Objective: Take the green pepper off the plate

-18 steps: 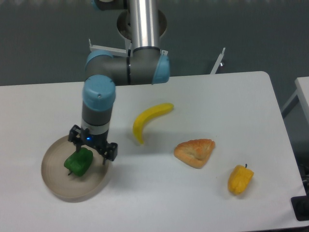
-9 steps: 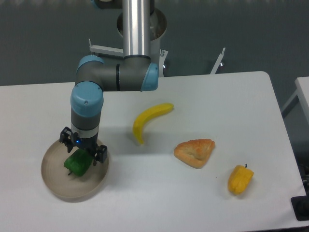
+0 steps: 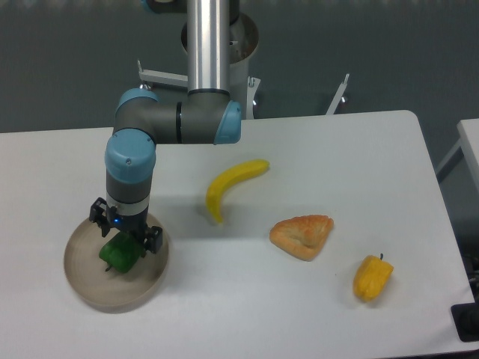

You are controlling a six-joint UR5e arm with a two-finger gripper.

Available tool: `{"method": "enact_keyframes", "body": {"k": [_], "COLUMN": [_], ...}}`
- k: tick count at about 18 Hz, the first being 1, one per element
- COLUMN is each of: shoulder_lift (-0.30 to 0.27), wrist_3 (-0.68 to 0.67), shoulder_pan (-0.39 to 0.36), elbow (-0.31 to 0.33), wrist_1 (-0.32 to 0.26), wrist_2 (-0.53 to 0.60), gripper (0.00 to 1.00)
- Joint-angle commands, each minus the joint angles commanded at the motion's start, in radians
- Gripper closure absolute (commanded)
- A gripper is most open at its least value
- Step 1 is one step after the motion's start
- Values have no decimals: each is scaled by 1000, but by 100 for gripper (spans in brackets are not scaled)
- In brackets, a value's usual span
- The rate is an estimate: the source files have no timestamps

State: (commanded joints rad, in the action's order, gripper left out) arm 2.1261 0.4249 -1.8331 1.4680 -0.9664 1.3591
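Observation:
The green pepper lies on the round beige plate at the front left of the table. My gripper points straight down right over the pepper, its black fingers spread to either side of the pepper's top. It is open; the wrist hides the pepper's upper part, and I cannot tell whether the fingers touch it.
A yellow banana lies at mid-table. A triangular pastry sits to its right, and a yellow-orange pepper lies near the front right. The arm's elbow hangs over the table's back left.
The arm has swung left and the gripper has come from the plate's right rim to directly above the green pepper, slightly lower.

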Motion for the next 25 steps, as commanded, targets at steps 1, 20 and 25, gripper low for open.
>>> {"method": "enact_keyframes", "body": {"k": [1,20,25], "shoulder_lift": [3,-24,-69], "wrist_3": [0,21,165], "shoulder_pan": [2,-6,-93], "elbow": [0,-24,-83], "wrist_1": [0,-9,-118], "wrist_2": [5,3,14], "gripper": [0,63,63]}}
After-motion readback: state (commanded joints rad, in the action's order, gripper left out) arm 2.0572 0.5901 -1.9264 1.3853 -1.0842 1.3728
